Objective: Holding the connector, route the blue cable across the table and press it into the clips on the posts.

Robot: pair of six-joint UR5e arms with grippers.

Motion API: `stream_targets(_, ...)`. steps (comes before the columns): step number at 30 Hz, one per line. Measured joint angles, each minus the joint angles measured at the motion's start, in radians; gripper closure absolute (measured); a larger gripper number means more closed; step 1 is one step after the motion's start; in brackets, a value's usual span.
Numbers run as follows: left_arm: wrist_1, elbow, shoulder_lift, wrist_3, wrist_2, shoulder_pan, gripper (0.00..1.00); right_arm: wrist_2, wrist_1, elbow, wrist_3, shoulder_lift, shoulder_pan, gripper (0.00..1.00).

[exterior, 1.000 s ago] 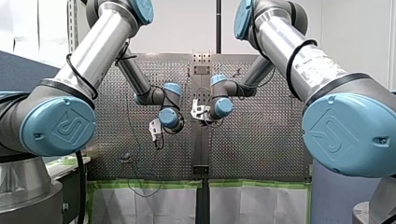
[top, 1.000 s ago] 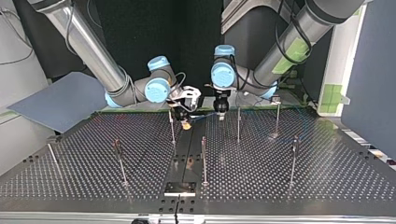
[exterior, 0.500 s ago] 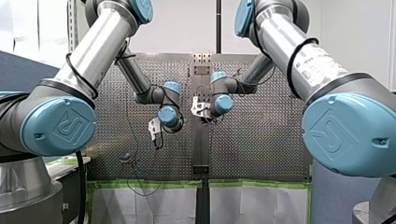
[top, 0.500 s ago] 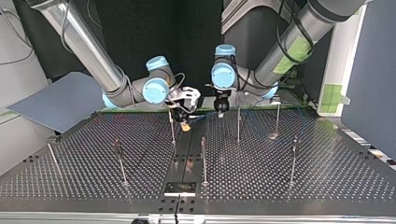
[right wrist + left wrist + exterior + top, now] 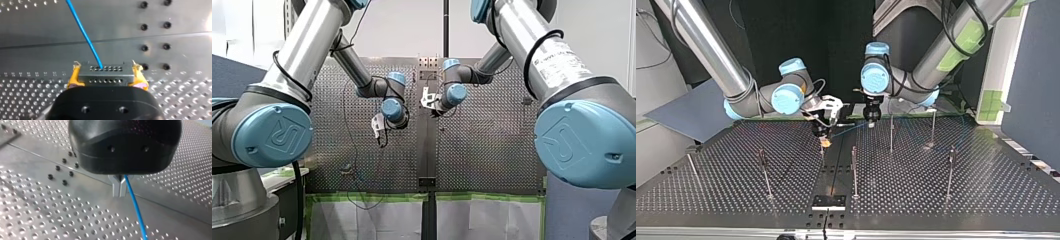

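My right gripper (image 5: 106,79) clamps the connector (image 5: 113,71); my left gripper (image 5: 120,188) pinches the blue cable (image 5: 135,207). Pulling apart too hard could yank the cable from the connector

Can see only the metal tips of my left gripper (image 5: 119,187) below its black housing in the left wrist view; cannot see the fingers higher up. Lose the blue cable (image 5: 133,205) where the edge cuts it in the 2 wrist views. Cannot see the near part of the connector (image 5: 105,71), hidden behind the black body of my right gripper (image 5: 106,75). Cannot make out the clips on the posts (image 5: 854,172) in the top view: too small. Cannot trace the cable in the front view, nor either gripper's fingers there.
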Motion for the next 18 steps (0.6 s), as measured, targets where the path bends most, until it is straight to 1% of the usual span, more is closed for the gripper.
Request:
stream_targets(6,-0.032,0.0,0.054,0.002,0.001,-0.01,1.0,0.0,0.053,0.021,0.001,-0.061,0.004,1.0)
stream_targets(9,-0.049,0.0,0.086,0.001,0.0,-0.012,1.0,0.0,0.061,0.037,0.003,-0.095,0.003,1.0)
stream_targets(13,-0.067,0.0,0.126,0.003,0.0,-0.014,1.0,0.0,0.065,0.061,0.009,-0.131,-0.003,1.0)
stream_targets(18,-0.072,0.0,0.164,0.003,0.001,-0.018,1.0,-0.001,0.07,0.097,0.013,-0.169,-0.011,1.0)
